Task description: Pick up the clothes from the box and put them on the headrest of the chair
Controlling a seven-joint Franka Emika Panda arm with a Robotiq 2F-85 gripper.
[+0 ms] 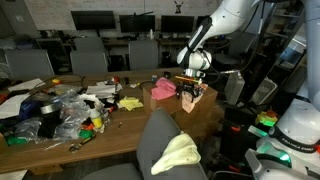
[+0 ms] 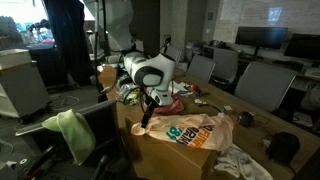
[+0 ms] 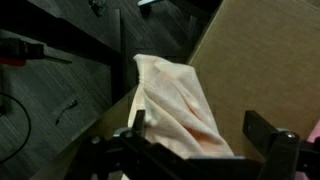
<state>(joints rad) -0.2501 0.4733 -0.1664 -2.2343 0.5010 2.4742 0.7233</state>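
**Open pincer over a pale pink cloth at the box edge**

The pincer point(image 3: 198, 126) is released. In the wrist view its two dark fingers point(image 3: 135, 123) stand wide apart, with the pale pink cloth point(image 3: 178, 95) between and below them and nothing visibly pinched. This cloth is soft and creased, and it drapes in folds along the edge of the cardboard box point(image 3: 270, 50). The exterior views show the pincer point(image 2: 150, 100) pointing down over that same corner of the box point(image 2: 160, 158).

Several cloths can be seen, among them:
- The pale pink cloth, with multicoloured lettering, lies directly under the pincer.
- A yellow-green garment point(image 2: 68, 132) is draped over the headrest point(image 1: 160, 120) of a tall grey chair point(image 2: 102, 125), well apart from the pincer and off the box.

In an exterior view a brighter pink piece point(image 1: 160, 90) lies just beside the pincer point(image 1: 192, 92). It is separate from the pale cloth.
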